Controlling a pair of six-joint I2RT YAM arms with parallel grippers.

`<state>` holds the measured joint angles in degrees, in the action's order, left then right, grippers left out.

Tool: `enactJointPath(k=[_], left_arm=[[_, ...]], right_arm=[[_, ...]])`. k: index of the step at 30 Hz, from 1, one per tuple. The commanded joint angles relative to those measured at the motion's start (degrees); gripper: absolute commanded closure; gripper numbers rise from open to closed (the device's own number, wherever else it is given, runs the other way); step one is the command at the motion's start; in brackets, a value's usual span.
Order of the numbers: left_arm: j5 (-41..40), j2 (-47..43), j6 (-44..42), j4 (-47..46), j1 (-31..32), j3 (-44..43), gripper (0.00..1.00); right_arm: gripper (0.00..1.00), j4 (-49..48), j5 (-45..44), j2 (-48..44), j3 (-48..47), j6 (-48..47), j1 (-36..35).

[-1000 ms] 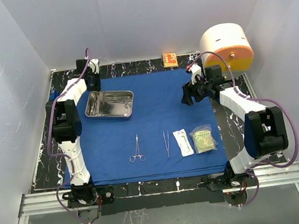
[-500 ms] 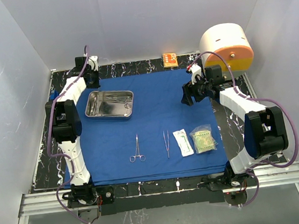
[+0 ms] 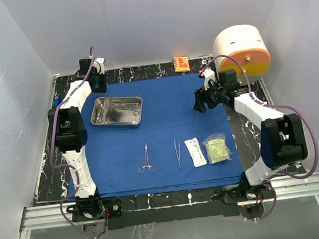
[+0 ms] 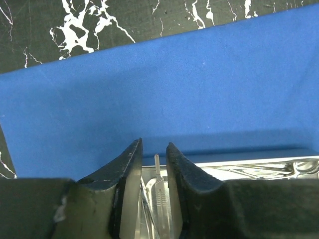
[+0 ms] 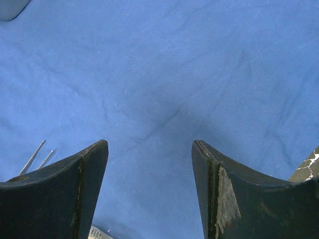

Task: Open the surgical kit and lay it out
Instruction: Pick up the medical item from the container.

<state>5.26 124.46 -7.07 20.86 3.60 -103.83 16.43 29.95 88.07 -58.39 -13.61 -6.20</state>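
**Left gripper over the tray's far-left end, a handle lined up below it**

The royal-blue cloth drape [image 3: 165, 121] lies spread flat over the black marbled table [image 3: 45, 167]. On its far-left part sits the shiny rectangular steel tray [image 3: 141, 107], long side running left to right, with slim metal instruments inside.

The left gripper [image 4: 153, 147] hangs over the tray's far-left end. Its jaws are parted by only a narrow gap and clamp nothing. In its wrist view a slim ribbed steel handle [image 4: 159, 199] lies in the tray directly below that gap. The handle's long axis runs along the gap, so one finger stands on either side of it. A straight descent and a close look like what the next pick calls for.

The right gripper [image 5: 149, 144] is wide open and empty over bare cloth, well apart to the right of the tray, so the left arm is clearly the nearer one.

Along the near side lie the ring-handled forceps [image 3: 145, 158], the tweezers [image 3: 178, 153], a white sealed packet [image 3: 195, 151] and a greenish sealed packet [image 3: 217, 149]. They sit side by side, apart, and the instruments' long axes run near to far.

Bare cloth lies between the tray and this row, and left of the forceps. The tray's raised rim is the edge any lift must clear.
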Motion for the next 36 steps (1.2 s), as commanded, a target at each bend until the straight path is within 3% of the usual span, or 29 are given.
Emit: enactJointPath(k=[1,9,36], left_arm=[[0.9,-1.1,0.2,0.6,0.2,-0.2,0.72],[0.6,-0.3,-0.2,-0.1,0.2,0.8,0.68],[0.5,1.4,0.8,0.1,0.3,2.0,0.78]], right_arm=[[0.33,-1.2,0.0,-1.9,-1.0,-0.8,0.3],[0.33,-1.2,-0.1,-1.9,-1.1,-0.9,0.3],[0.32,-1.2,-0.2,-2.1,-0.9,-1.1,0.3]])
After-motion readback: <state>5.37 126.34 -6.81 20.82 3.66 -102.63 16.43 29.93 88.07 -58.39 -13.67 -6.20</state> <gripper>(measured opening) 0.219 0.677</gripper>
